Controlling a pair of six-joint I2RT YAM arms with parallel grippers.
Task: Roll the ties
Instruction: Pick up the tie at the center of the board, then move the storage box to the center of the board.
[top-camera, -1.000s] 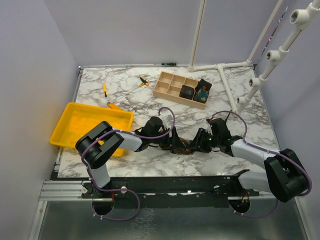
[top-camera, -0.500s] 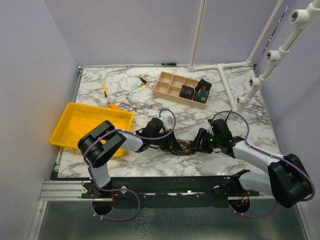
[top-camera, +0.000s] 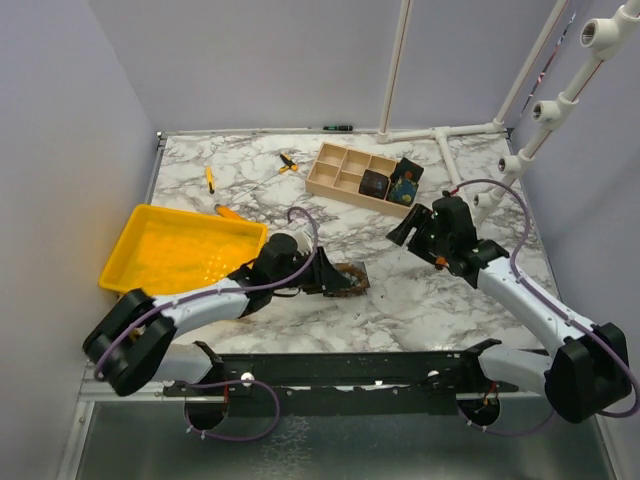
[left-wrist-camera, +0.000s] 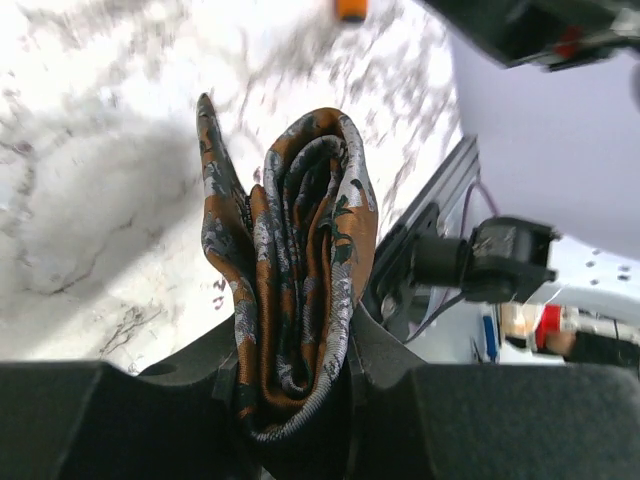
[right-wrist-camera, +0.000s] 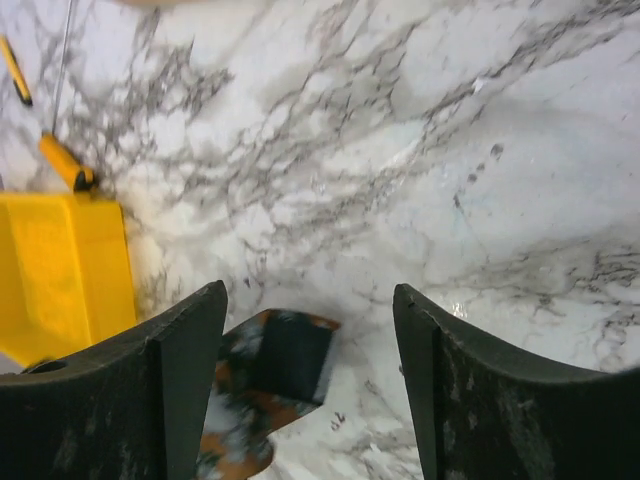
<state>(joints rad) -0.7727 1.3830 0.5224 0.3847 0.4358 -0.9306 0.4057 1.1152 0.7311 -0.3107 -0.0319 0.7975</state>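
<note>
A rust-brown patterned tie (left-wrist-camera: 300, 240), rolled into a flattened bundle, is pinched between my left gripper's jaws (left-wrist-camera: 295, 370). In the top view that tie (top-camera: 353, 283) is held low over the marble table's front middle, at the left gripper (top-camera: 338, 279). My right gripper (top-camera: 404, 230) hangs open to the right and further back, with nothing in it. Its wrist view looks down between the open fingers (right-wrist-camera: 185, 350) onto the tie (right-wrist-camera: 240, 445) below. Three dark rolled ties (top-camera: 374, 184) (top-camera: 405, 184) sit in a wooden box (top-camera: 340, 168).
A yellow tray (top-camera: 180, 250) lies at the left and also shows in the right wrist view (right-wrist-camera: 60, 270). Orange-handled screwdrivers (top-camera: 210, 179) (top-camera: 288, 162) (top-camera: 228, 211) lie behind it. White pipe framing (top-camera: 455, 150) stands at the back right.
The left gripper closed on the rolled tie and drew it slightly left. The right gripper let go, opened wider and lifted away toward the back right.
</note>
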